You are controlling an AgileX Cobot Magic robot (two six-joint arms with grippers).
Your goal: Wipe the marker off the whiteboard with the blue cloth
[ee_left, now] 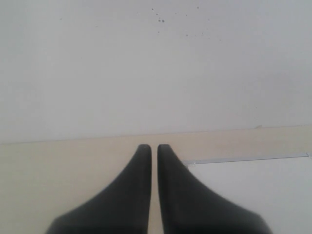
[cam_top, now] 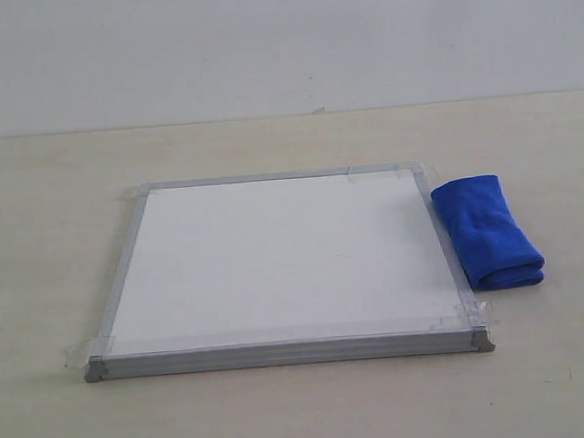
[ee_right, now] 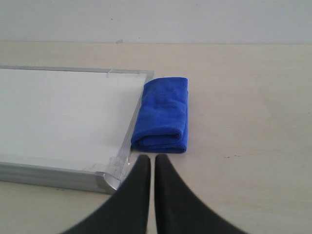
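The whiteboard lies flat on the beige table, silver-framed with clear tape at its corners; its white face shows no marker line in any view. The folded blue cloth rests on the table against the board's right edge. In the right wrist view the blue cloth lies just beyond my right gripper, which is shut and holds nothing, near the whiteboard's corner. My left gripper is shut and empty, beside a corner of the whiteboard. Neither gripper shows in the exterior view.
The beige table runs back to a pale wall.
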